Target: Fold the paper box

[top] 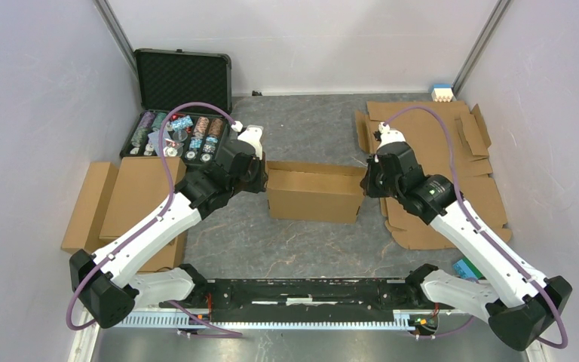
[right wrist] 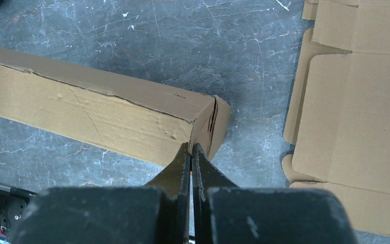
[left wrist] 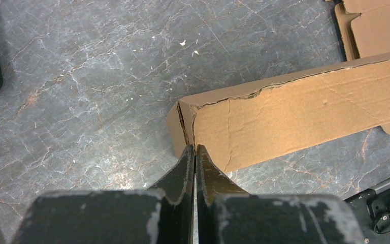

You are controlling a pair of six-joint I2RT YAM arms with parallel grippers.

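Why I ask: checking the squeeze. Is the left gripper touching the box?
Touching. The left wrist view shows the left gripper, shut, with its tips butted against the box at its end corner, no gap.

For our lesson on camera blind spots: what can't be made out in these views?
Top external: whether the left gripper and right gripper touch the paper box; their wrists hide the tips.
Left wrist: the box's far end, cut by the right edge.
Right wrist: its other end, cut by the left edge.
Top external: poker chips, markings too small.
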